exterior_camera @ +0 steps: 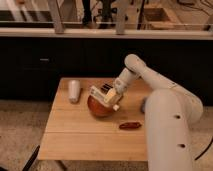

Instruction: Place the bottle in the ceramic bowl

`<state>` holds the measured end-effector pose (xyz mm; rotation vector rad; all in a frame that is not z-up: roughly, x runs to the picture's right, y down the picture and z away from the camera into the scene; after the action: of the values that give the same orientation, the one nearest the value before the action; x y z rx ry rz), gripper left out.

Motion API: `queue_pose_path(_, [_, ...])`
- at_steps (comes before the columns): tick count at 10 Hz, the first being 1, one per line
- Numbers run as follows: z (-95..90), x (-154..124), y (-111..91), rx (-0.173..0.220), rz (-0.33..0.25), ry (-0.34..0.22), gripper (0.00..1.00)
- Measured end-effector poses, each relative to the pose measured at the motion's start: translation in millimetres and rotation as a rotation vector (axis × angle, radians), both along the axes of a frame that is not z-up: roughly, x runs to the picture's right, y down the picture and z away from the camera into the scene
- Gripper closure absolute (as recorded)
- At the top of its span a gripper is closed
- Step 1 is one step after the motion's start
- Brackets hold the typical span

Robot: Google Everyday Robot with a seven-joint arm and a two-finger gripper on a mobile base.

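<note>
The reddish-brown ceramic bowl [100,109] sits near the middle of the wooden table [75,135]. The cream-white bottle [100,96] lies tilted across the top of the bowl, its lower end toward the right rim. My gripper [111,94] reaches in from the right on the white arm [145,75] and is part open at the bottle right over the bowl. The bottle hides part of the bowl's opening.
A plain white tapered cylinder [74,90] stands at the table's back left. A small dark red oblong thing [130,125] lies to the right front of the bowl. My white body [167,135] stands at the table's right edge. A dark counter runs behind.
</note>
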<state>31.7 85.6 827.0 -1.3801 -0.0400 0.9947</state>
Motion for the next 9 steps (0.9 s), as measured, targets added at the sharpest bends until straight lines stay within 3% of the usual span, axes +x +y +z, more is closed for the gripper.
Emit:
queue_pose_path(2, [-0.2,0.6,0.8,-0.004,0.002,0.0,0.58])
queue_pose_path(5, [-0.6,2.2,1.7,-0.012,0.003,0.0,0.48])
queue_pose_path(7, [-1.0,1.0,2.9,-0.018,0.004,-0.002,0.57])
queue_pose_path(9, [-2.5,1.2,3.3,-0.023,0.005,-0.001,0.5])
